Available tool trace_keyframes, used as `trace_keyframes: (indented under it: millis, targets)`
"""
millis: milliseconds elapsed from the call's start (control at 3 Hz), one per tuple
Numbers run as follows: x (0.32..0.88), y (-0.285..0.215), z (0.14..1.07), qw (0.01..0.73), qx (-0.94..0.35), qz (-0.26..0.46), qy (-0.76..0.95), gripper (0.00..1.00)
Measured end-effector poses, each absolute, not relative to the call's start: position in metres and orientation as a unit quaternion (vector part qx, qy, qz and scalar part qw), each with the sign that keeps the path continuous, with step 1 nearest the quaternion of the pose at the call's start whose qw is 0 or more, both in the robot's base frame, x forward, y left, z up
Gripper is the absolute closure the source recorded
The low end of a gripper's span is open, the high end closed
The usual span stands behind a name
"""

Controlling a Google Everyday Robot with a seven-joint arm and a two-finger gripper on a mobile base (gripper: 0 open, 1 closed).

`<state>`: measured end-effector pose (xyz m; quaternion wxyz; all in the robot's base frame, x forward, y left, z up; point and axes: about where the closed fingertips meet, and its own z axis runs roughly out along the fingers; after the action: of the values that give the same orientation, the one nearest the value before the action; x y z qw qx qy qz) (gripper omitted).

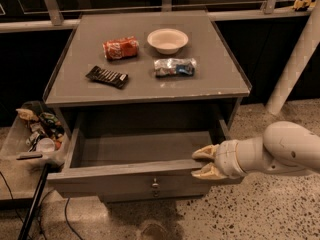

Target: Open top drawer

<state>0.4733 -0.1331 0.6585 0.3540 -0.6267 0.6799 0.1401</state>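
**Drawer (pixel 140 151) pulled out, gripper at its front**

The drawer sits just under the top of the grey table (pixel 215 81). It is pulled far out toward the camera. You can see its plain grey floor, and nothing shows inside it. A small round knob (pixel 155 184) sits in the middle of its front board.

The gripper (pixel 196 164) is at the right end of the front board, at the top edge. It comes in from the right on a fat white arm (pixel 282 149). Its two tan fingers (pixel 206 153) are apart. One is over the edge, on the inside of the drawer. The other is lower, on the outside of the board. The edge of the board runs between them.

Four things lie on the table top. At the back are a red can (pixel 120 48) on its side and a white bowl (pixel 167 40). Nearer the front are a dark snack bar (pixel 107 76) and a shiny bag (pixel 174 67).

A bin (pixel 15 151) of small stuff stands left of the table. The floor (pixel 280 209) is speckled.
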Motion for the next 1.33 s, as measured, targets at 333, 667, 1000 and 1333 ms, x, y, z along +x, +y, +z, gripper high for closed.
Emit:
trace_keyframes:
  millis: [333,667,1000,1333]
  targets:
    - [0.4733,-0.133,0.6585,0.354,-0.627,0.14,0.68,0.35]
    - [0.4733,-0.133,0.6585,0.354,-0.627,0.14,0.68,0.38]
    - [0.4733,-0.133,0.6585,0.354,-0.627,0.14,0.68,0.61]
    - [0.4733,-0.133,0.6585,0.354,-0.627,0.14,0.68,0.84]
